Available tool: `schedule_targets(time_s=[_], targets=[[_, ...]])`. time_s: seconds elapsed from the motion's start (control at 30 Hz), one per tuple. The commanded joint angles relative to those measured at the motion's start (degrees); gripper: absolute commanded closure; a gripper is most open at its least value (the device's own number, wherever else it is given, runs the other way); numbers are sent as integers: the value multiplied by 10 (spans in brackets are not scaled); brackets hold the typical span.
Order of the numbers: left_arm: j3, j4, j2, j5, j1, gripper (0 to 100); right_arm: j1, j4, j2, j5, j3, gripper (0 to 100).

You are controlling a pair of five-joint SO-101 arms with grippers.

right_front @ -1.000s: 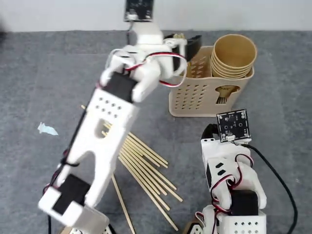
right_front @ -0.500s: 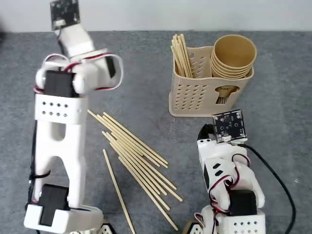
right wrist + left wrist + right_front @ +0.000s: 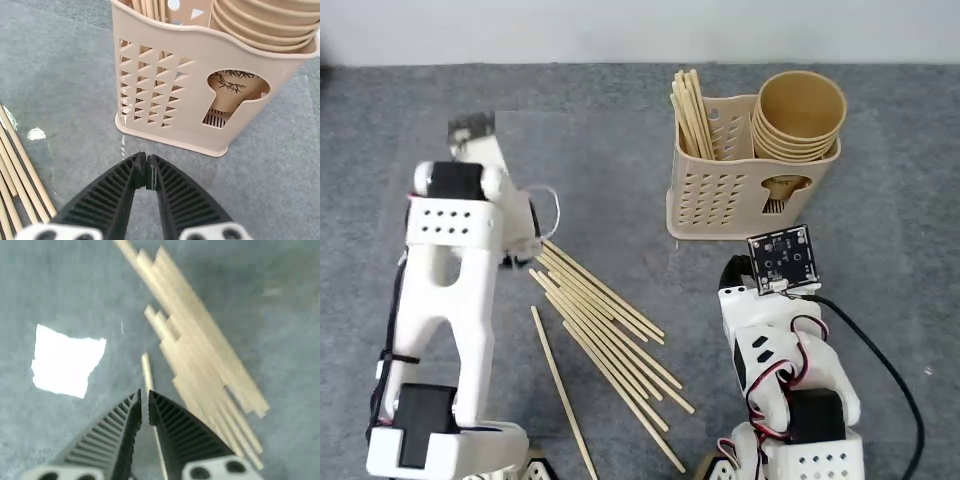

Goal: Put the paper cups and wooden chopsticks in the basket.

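High view: paper cups point(image 3: 800, 112) and a bundle of wooden chopsticks point(image 3: 692, 108) stand in the basket point(image 3: 720, 205). Loose chopsticks point(image 3: 605, 325) lie on the carpet point(image 3: 890, 250) left of the basket, toward the arms. Over these the left gripper point(image 3: 145, 401) is closed and empty. The right gripper point(image 3: 146, 174), just before the basket, is likewise closed and empty.

White arms point(image 3: 470, 310) carry black motors point(image 3: 425, 425) and red-white cables point(image 3: 770, 385).
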Motion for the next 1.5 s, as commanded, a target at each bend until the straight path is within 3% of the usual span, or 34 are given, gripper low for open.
schedule_targets(time_s=[0.0,0.33,0.57,0.63,0.83,1.13,1.47], targets=[[70,-33,-25,2,-2,972,-2,-9,-1,-6,-6,990],[269,-216,-25,1,3,964,-2,-14,-1,-6,0,990],[323,-264,-25,4,2,727,-2,-14,-1,-6,0,990],[330,-273,-25,4,0,704,-2,-14,-1,-6,0,990],[387,-348,-24,4,-1,740,-2,-14,-1,-6,0,990],[449,-440,-24,4,3,907,-2,-14,-1,-6,0,990],[451,-446,-24,6,4,949,-2,-14,-1,-6,0,990]])
